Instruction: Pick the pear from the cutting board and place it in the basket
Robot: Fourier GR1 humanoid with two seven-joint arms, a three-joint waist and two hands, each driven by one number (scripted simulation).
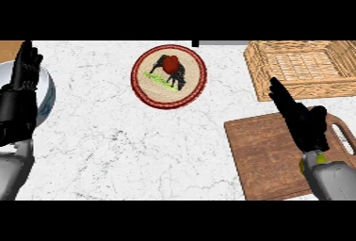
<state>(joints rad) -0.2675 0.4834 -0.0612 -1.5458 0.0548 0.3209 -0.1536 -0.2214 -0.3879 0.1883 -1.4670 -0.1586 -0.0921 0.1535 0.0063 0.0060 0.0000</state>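
Head view. White marble counter, mostly bare through the middle and the near left; plenty of room there.

Cutting board at near right, running out past the view's near and right edges. Left edge straight, far-left corner rounded, handle slot on the right side.

Basket at far right, woven, open top, cut by the view's right edge. Only a narrow strip of counter between the basket's near rim and the board's far edge.

Right hand above the board, reaching up from the near right. Fingers straight and pressed together, pointing far-left, thumb out to the right, nothing pinched. Fingertips overlapping the basket's near-left corner as seen from above.

Pear on the board's near right part, yellow-green, mostly hidden under the right wrist; only small slivers showing on both sides of the wrist. Cannot tell whether the wrist touches it.

Red-rimmed plate at far centre, dark animal picture on it, well apart from board and basket, wide bare counter around it.

Left hand resting at the left edge, fingers up, straight and close together, holding nothing, over a silver bowl cut by that edge.
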